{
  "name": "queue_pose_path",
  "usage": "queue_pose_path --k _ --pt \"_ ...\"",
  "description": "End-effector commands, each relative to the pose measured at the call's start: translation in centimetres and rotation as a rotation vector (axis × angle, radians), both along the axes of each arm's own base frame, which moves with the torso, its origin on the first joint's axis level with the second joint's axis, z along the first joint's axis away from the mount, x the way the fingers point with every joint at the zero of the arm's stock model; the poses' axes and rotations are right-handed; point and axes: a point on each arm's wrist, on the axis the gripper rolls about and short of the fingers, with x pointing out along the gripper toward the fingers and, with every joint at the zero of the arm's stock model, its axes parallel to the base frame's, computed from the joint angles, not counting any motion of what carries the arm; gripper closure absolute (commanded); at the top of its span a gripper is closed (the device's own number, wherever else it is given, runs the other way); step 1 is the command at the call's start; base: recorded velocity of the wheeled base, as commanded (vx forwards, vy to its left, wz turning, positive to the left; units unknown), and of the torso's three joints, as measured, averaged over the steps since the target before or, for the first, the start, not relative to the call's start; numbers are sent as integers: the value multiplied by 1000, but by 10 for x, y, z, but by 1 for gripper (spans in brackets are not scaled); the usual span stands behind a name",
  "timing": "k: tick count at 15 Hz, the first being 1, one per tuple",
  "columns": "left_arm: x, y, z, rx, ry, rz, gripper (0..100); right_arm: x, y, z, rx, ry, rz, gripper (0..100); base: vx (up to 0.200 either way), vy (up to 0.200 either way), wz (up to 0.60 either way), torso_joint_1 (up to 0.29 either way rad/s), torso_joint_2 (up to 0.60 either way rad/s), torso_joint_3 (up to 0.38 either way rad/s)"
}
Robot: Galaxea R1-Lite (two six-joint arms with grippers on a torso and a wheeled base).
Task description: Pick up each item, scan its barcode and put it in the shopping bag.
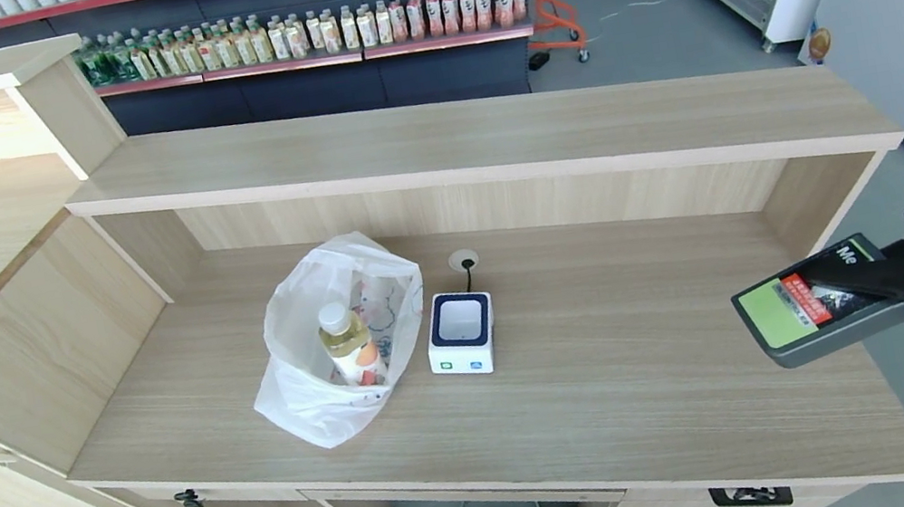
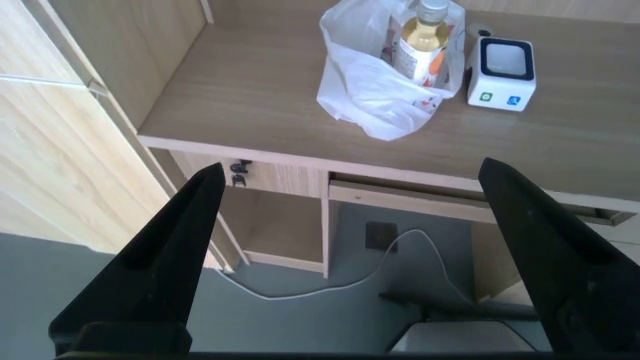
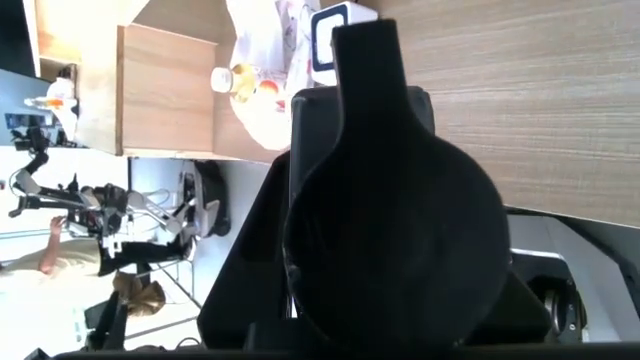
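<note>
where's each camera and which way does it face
Head view: on the head, looking down at the pale wooden counter; right tool holding a flat green-labelled box shows.
Left wrist view: before the counter's front edge, facing it; open left tool shows.
Right wrist view: facing across the counter past its own tool.
All share the white plastic shopping bag and white square scanner.

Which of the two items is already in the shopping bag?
The white-capped bottle, standing inside the shopping bag. The dark box is outside it, held by the right gripper near the counter's right end.
</note>
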Motion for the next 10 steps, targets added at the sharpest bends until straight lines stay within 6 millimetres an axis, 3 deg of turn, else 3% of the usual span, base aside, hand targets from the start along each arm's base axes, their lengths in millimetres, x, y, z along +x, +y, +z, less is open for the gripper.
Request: queue_pose_path --k 1,7,10 --pt "0 0 0 1 0 1 0 2 0 -1 1 7 0 100 0 200 0 17 2 2" --pt "0 0 0 6 0 1 0 3 -1 -1 -6 7 -21 100 0 200 0 3 1 2" --pt "0 0 0 4 0 1 0 2 -2 -2 -7 7 -28 100 0 0 0 0 0 0"
